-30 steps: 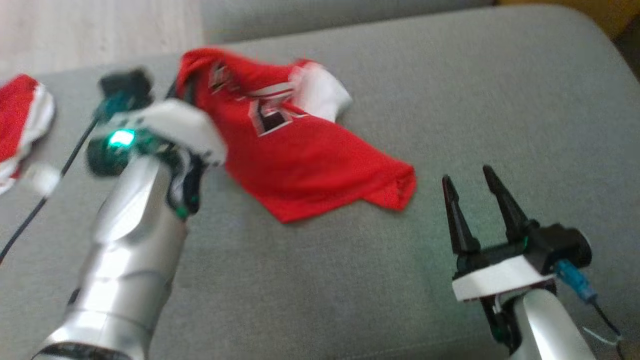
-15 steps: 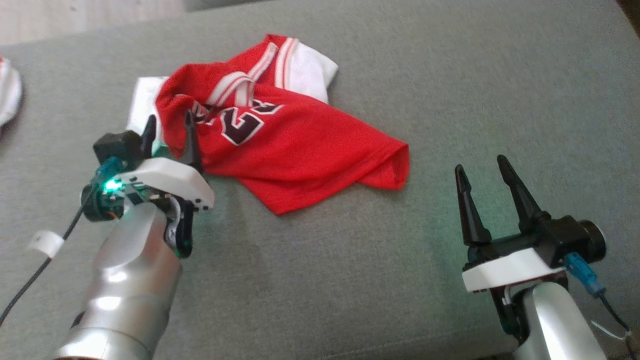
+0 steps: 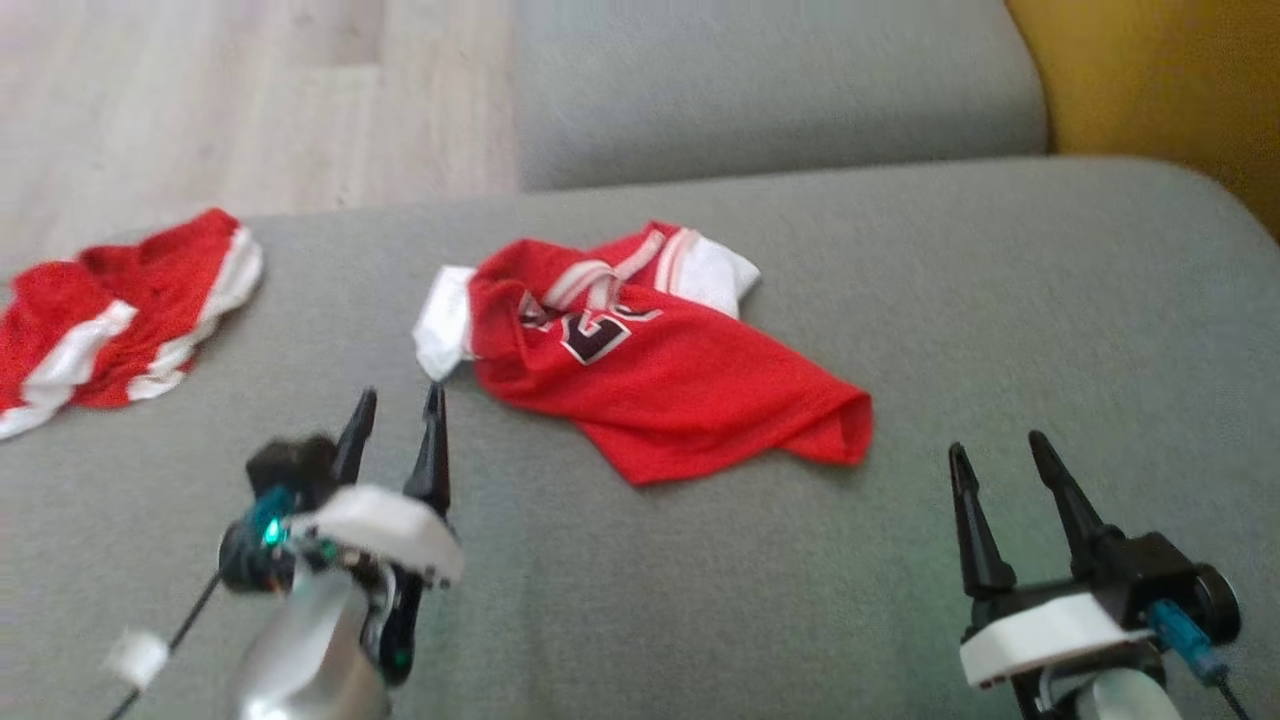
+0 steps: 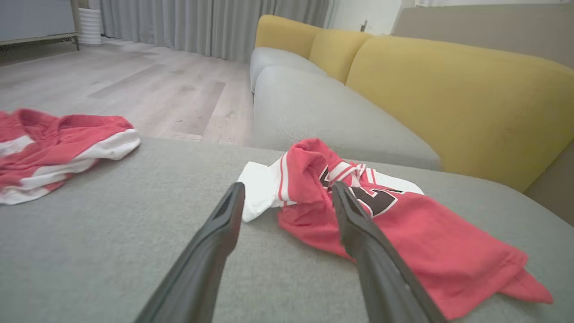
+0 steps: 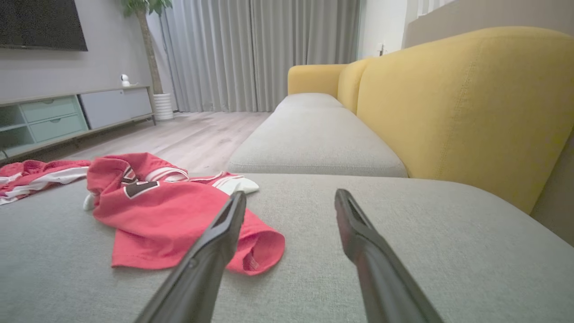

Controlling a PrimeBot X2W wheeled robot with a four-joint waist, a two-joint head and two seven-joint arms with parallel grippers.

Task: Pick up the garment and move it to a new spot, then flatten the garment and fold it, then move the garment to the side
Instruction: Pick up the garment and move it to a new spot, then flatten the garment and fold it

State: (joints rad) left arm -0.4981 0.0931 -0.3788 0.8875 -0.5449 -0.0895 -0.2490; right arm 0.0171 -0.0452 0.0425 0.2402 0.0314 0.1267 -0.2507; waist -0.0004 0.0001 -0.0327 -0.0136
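Head view: from high up, looking steeply down on the grey fabric sofa cushion (image 3: pixel 700 600), pale wood floor (image 3: pixel 200 100) at the top. Left wrist view: low over the cushion, close to the crumpled red-and-white jersey (image 4: pixel 426 251), facing the yellow sofa back (image 4: pixel 448 98). Right wrist view: equally low, farther from the jersey. Shared by all three: jersey, cushion.

I'm in a home living room: a grey sofa seat (image 5: pixel 314 134) lies before me, its yellow backrest (image 5: pixel 448 103) at two o'clock. Long grey curtains (image 5: pixel 251 54) hang at twelve beyond wood floor (image 5: pixel 193 134), a television (image 5: pixel 42 24) over a low cabinet (image 5: pixel 67 114) at ten.
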